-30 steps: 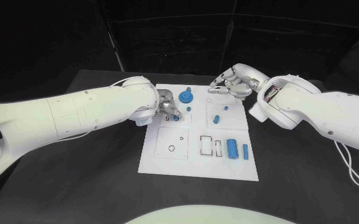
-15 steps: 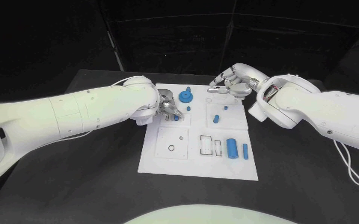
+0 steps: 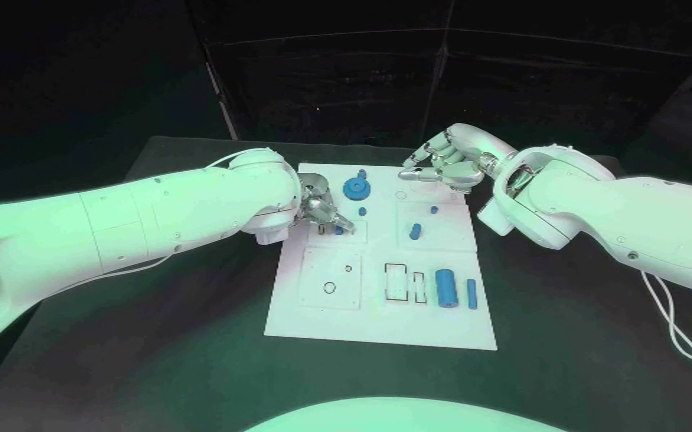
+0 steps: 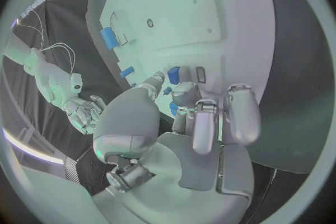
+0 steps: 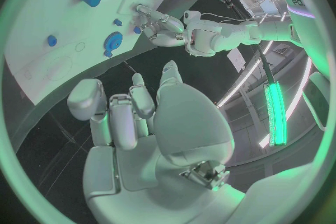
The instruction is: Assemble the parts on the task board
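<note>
**Board partly filled, left hand over a small blue part**

Landmark: task board (image 3: 433,327), white, flat, matte plate on the black table (image 3: 173,342).

Near edge of the board: blue cylinder (image 3: 449,286) lying on its side, slim blue bar (image 3: 472,293) just beside it, both next to empty rectangular slots (image 3: 395,281). Those look unplaced, my read. Two small round holes on the near-left panel are also open.

Mid board: a short blue peg (image 3: 415,229), seated or loose I can't tell.

Mid-left edge: my left hand (image 3: 320,208), fingers curled down above a small blue block (image 4: 173,74) by a slot. Not a pinch; it isn't held.

Far edge: blue gear-like disc (image 3: 356,188), round and ridged.

Far-right corner: my right hand (image 3: 446,166), hovering above the board, fingers loosely curled, nothing in them.

Judgement: early-to-mid progress, most of it left.
</note>
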`<state>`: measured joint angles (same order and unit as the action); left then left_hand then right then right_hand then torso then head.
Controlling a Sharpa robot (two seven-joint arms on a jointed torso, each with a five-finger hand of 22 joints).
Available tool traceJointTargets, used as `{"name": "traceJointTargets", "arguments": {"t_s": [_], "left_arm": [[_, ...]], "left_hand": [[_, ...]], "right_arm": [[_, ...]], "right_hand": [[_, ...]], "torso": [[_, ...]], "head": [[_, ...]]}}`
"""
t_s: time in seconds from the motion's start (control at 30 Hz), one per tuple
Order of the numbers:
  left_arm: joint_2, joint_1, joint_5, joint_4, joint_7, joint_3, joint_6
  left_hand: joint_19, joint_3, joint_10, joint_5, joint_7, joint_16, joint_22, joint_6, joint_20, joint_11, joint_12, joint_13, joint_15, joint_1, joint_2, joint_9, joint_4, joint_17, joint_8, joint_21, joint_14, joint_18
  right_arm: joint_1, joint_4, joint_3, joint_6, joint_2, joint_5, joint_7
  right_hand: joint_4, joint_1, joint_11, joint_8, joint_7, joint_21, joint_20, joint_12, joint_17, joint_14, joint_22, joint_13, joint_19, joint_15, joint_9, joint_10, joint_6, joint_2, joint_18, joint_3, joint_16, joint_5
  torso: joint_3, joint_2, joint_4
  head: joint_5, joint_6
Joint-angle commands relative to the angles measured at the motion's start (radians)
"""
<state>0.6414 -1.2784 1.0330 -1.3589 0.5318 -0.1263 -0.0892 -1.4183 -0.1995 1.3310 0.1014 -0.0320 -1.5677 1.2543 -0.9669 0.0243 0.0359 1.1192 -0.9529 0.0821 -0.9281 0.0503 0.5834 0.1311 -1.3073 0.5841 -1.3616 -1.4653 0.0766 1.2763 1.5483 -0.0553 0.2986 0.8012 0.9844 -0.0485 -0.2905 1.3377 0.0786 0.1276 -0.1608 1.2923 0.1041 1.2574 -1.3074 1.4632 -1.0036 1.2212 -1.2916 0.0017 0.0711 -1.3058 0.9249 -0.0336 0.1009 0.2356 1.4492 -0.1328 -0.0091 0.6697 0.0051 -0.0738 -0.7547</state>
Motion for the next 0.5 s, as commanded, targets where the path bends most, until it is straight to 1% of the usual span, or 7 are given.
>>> {"name": "traceJointTargets", "arguments": {"t_s": [0.03, 0.07, 0.17, 0.27, 0.4, 0.43, 0.5], "left_arm": [[0.008, -0.006, 0.003, -0.012, -0.005, 0.023, 0.007], [0.011, -0.007, 0.002, -0.014, -0.006, 0.034, 0.006], [0.019, -0.012, -0.007, -0.019, -0.007, 0.067, 0.006], [0.027, -0.02, -0.023, -0.024, -0.009, 0.087, 0.007], [0.042, -0.037, -0.041, -0.026, -0.009, 0.102, -0.012], [0.045, -0.044, -0.059, -0.018, -0.01, 0.105, -0.035], [0.044, -0.057, -0.094, 0.01, -0.01, 0.107, -0.068]], "left_hand": [[0.008, 0.02, -0.009, -0.019, -0.003, -0.003, -0.005, -0.004, -0.002, -0.002, 0.0, 0.004, 0.008, -0.013, 0.003, 0.002, 0.005, -0.263, -0.004, 0.006, -0.105, -0.003], [0.012, 0.037, -0.012, -0.04, -0.003, -0.003, -0.012, -0.003, -0.001, -0.003, -0.002, 0.01, 0.007, -0.02, 0.001, 0.003, 0.01, -0.263, -0.005, 0.012, -0.105, -0.002], [0.018, 0.064, -0.006, -0.049, -0.004, -0.003, -0.024, -0.004, -0.001, -0.003, 0.018, -0.016, 0.007, -0.028, 0.004, 0.005, 0.017, -0.263, -0.003, 0.022, -0.105, 0.001], [0.02, 0.075, -0.007, -0.05, -0.004, -0.003, -0.028, -0.003, -0.001, -0.004, 0.02, -0.018, 0.006, -0.032, 0.003, 0.006, 0.02, -0.263, -0.002, 0.025, -0.105, 0.002], [0.024, 0.092, -0.015, -0.05, -0.006, -0.003, -0.035, 0.002, 0.0, -0.005, 0.016, -0.011, 0.005, -0.043, -0.001, 0.007, 0.025, -0.263, -0.004, 0.031, -0.105, 0.003], [0.034, 0.103, -0.031, -0.05, -0.011, -0.003, -0.052, 0.015, 0.002, -0.009, -0.001, 0.011, 0.003, -0.057, -0.006, 0.005, 0.026, -0.263, -0.011, 0.044, -0.105, 0.007], [0.051, 0.121, -0.066, -0.049, -0.021, -0.003, -0.082, 0.036, 0.007, -0.017, -0.04, 0.06, -0.005, -0.076, -0.013, -0.001, 0.031, -0.263, -0.025, 0.068, -0.105, 0.013]], "right_arm": [[0.002, -0.002, 0.001, 0.008, 0.003, -0.009, 0.006], [0.002, -0.004, 0.001, 0.009, 0.004, -0.011, 0.005], [0.002, -0.014, 0.001, 0.01, 0.009, -0.013, 0.003], [0.002, -0.023, 0.001, 0.012, 0.01, -0.017, 0.003], [0.002, -0.033, 0.001, 0.014, 0.01, -0.021, 0.003], [0.002, -0.035, 0.001, 0.015, 0.01, -0.021, 0.004], [0.002, -0.037, 0.001, 0.017, 0.009, -0.022, 0.006]], "right_hand": [[0.001, -0.007, -0.001, 0.004, -0.002, -0.005, 0.002, 0.004, -0.062, 0.063, 0.001, -0.001, 0.005, -0.003, -0.002, 0.006, -0.008, 0.002, 0.009, 0.008, -0.003, 0.008], [0.002, -0.007, -0.001, 0.005, -0.002, -0.004, 0.002, 0.005, -0.065, 0.063, 0.0, 0.001, 0.004, -0.003, -0.002, 0.005, -0.008, 0.002, 0.009, 0.009, -0.002, 0.011], [0.002, -0.007, -0.001, 0.005, -0.002, -0.003, 0.002, 0.007, -0.067, 0.064, -0.002, 0.003, 0.003, -0.002, -0.001, 0.004, -0.008, 0.003, 0.008, 0.011, 0.0, 0.018], [0.002, -0.007, -0.001, 0.005, -0.002, -0.003, 0.002, 0.008, -0.067, 0.064, -0.002, 0.003, 0.003, -0.002, -0.001, 0.004, -0.008, 0.003, 0.008, 0.011, 0.0, 0.019], [0.002, -0.007, -0.001, 0.005, -0.002, -0.003, 0.002, 0.008, -0.067, 0.064, -0.002, 0.003, 0.003, -0.002, -0.001, 0.004, -0.008, 0.003, 0.008, 0.011, 0.0, 0.019], [0.002, -0.007, -0.001, 0.005, -0.002, -0.003, 0.002, 0.008, -0.067, 0.064, -0.002, 0.003, 0.003, -0.002, -0.001, 0.004, -0.008, 0.003, 0.008, 0.011, 0.0, 0.019], [0.002, -0.007, -0.001, 0.005, -0.002, -0.003, 0.002, 0.009, -0.068, 0.064, -0.003, 0.004, 0.002, -0.002, -0.001, 0.003, -0.008, 0.003, 0.008, 0.012, 0.0, 0.022]], "torso": [[0.0016, -0.001, 0.0013], [0.0015, 0.0, 0.0029], [0.0002, -0.001, 0.003], [0.0002, -0.001, 0.003], [0.0013, 0.0, 0.0014], [0.0012, 0.001, 0.0013], [0.0013, 0.001, 0.0014]], "head": [[-0.002, 0.0], [0.0, 0.0], [0.0, 0.0], [0.001, 0.003], [-0.002, 0.005], [-0.008, 0.007], [-0.009, 0.011]]}}
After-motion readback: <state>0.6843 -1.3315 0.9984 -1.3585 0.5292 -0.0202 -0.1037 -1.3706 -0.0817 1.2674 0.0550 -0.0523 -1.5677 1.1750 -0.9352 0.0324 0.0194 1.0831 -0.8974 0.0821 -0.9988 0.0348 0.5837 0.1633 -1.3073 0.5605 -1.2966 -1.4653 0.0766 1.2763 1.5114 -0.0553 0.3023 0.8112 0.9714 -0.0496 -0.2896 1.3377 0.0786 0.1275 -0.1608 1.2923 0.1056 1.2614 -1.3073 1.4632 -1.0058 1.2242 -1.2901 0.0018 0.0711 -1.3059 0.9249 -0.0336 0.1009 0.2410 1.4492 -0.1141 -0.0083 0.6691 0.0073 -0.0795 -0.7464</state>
